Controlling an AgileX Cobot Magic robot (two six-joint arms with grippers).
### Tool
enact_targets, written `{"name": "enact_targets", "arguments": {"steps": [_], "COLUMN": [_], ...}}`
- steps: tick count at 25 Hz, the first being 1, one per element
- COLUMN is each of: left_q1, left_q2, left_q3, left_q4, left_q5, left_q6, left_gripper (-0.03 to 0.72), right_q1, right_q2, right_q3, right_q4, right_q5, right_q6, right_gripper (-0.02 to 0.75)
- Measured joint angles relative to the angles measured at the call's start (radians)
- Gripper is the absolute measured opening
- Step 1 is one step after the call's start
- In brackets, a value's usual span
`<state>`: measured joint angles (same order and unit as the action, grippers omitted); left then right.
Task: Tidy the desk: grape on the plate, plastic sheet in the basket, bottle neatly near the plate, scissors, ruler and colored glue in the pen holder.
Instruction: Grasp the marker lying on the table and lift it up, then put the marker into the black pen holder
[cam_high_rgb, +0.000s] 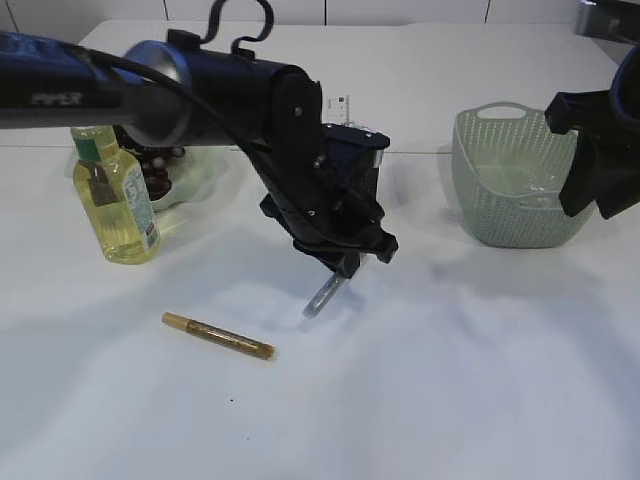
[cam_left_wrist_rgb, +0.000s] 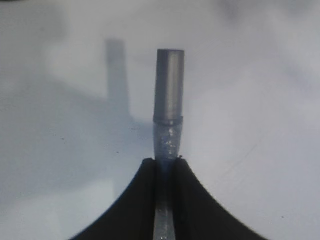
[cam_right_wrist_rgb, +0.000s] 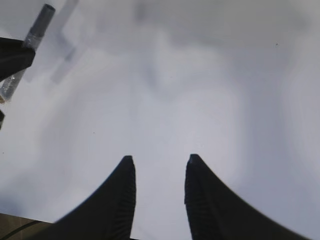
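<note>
White tabletop under left fingers clamped on silver glue pen, right fingers apart, empty.

White tabletop under soft light, perhaps pale panelled wall behind

The left arm was glossy black with a silver joint band, pale lettering and looping black cables; both grippers' fingers were black, curved, tapering, with ribbed inner faces
</note>
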<state>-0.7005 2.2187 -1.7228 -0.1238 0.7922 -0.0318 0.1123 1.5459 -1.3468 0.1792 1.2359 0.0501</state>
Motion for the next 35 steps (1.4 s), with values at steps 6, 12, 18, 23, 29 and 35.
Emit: {"name": "enact_targets", "arguments": {"steps": [6,12,18,23,29,35], "left_q1": [0.014,0.014,0.014,0.024,0.06,0.095], "left_q2": [-0.202,-0.337,-0.331,-0.268,-0.141,-0.027], "left_q3": [0.285,0.548,0.6,0.562,0.391,0.247], "left_q4": [0.0,-0.004,-0.008,-0.013,-0.014,-0.015], "left_q5": [-0.357,-0.84,-1.201,-1.428,-1.459,-1.45], "left_q6": [-0.012,-0.012,-0.013,-0.013,-0.013,-0.013], "left_gripper": [0.049,0.049,0.049,0.049,0.049,0.05], "right_q1": [0.0,0.0,0.0,0.0,0.0,0.0], "right_q2": [0.0,0.0,0.0,0.0,0.0,0.0], "right_q3": [0.0,0.0,0.0,0.0,0.0,0.0], "right_q4": [0.0,0.0,0.0,0.0,-0.02,-0.041], "right_q5": [-0.002,-0.002,-0.002,-0.002,-0.002,-0.002], "right_q6": [0.0,0.0,0.0,0.0,0.0,0.0], "right_gripper": [0.281,0.281,0.281,0.281,0.281,0.281]}}
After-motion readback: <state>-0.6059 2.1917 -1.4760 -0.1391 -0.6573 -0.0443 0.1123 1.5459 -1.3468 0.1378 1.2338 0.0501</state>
